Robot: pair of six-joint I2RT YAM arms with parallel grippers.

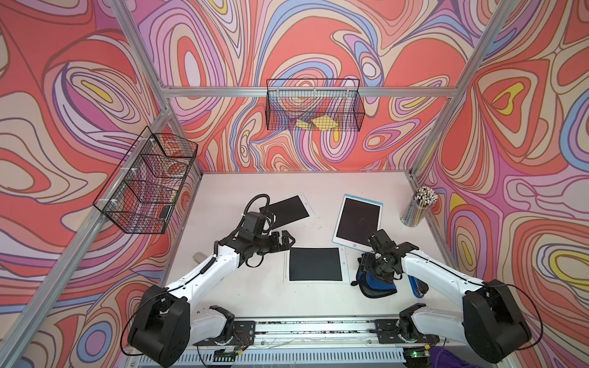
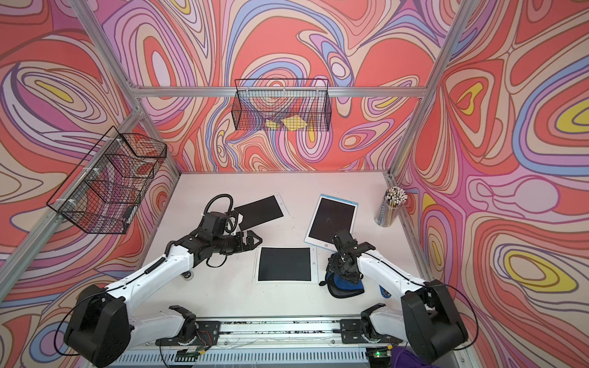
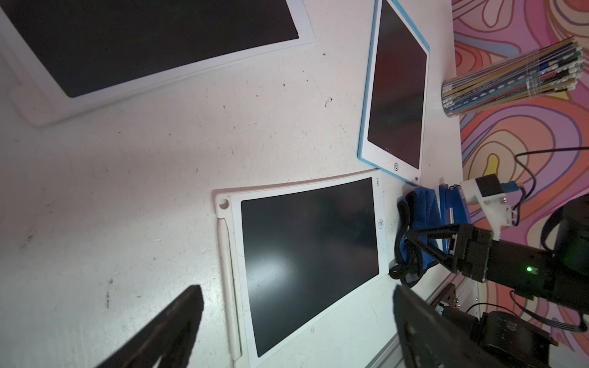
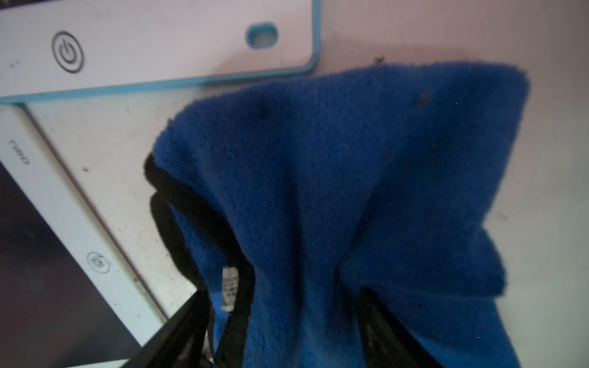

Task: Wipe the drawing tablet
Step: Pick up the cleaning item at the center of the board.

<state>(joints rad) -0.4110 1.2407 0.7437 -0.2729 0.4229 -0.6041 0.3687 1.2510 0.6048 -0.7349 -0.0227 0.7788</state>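
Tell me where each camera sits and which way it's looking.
Top views: high above the robot's base, looking down at the whole table; left arm and right arm show.
Left wrist: on the left arm, facing the middle tablet; the open left gripper and right arm show.
Right wrist: close above the blue cloth; the right gripper straddles it.
Shared: both wrist views show the blue cloth, middle tablet and blue-edged tablet.

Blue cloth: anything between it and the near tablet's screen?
Nothing visible. The blue cloth, between the fingers of the right tool, sits beside the near tablet; only a strip of bare table separates them. The blue-edged tablet lies farther back, off that path.
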